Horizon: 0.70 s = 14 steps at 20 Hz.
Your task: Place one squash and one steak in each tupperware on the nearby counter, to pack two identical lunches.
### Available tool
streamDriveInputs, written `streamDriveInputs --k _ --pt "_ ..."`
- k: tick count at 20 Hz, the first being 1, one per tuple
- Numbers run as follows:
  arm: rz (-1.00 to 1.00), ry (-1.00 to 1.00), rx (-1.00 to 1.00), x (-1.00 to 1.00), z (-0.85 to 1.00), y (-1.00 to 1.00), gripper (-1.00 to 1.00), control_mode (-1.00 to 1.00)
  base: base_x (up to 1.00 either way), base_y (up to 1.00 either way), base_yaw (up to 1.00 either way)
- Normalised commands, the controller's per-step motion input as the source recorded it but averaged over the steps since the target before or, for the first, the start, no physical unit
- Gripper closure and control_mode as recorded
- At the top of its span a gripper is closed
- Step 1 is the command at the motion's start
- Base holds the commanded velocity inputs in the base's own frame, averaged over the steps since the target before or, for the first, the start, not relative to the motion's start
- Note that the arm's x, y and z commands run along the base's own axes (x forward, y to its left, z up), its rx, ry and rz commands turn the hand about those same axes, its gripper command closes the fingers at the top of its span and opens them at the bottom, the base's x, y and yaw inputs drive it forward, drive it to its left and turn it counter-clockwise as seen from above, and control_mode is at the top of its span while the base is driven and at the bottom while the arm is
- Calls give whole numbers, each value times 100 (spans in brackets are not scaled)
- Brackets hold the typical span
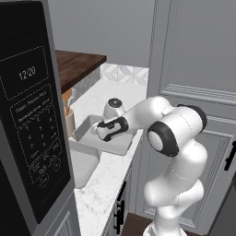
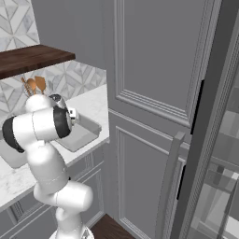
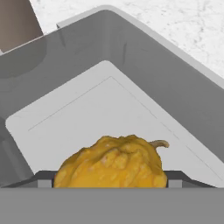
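A knobbly orange-yellow squash [image 3: 111, 164] sits between the fingertips of my gripper [image 3: 109, 183], which is shut on it. It hangs just above the pale floor of a grey tupperware [image 3: 144, 74] that holds nothing else. In the left base view my hand reaches left and down into this tupperware [image 1: 82, 130] on the white marble counter [image 1: 106, 179]. A second tupperware [image 1: 86, 167] lies nearer the base. In the right base view both tupperware show, one [image 2: 86, 133] beside my arm and one [image 2: 11, 156] behind it. The steak is out of view.
A black microwave [image 1: 27, 115] stands close on the left. A beige utensil cup [image 1: 69, 122] stands behind the tupperware, under a dark wooden shelf [image 1: 76, 64]. Tall grey cabinet doors [image 1: 193, 55] rise right of the counter's end.
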Motion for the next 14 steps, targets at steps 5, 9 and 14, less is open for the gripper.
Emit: streamDriveInputs --k 5,9,14 --pt "0 0 -2 56 -18 16 100 -100 0 0 0" --pt "0 2 -1 42 -6 15 -100 -100 0 0 0" --pt "0 4 0 4 3 0 -100 -100 0 0 0"
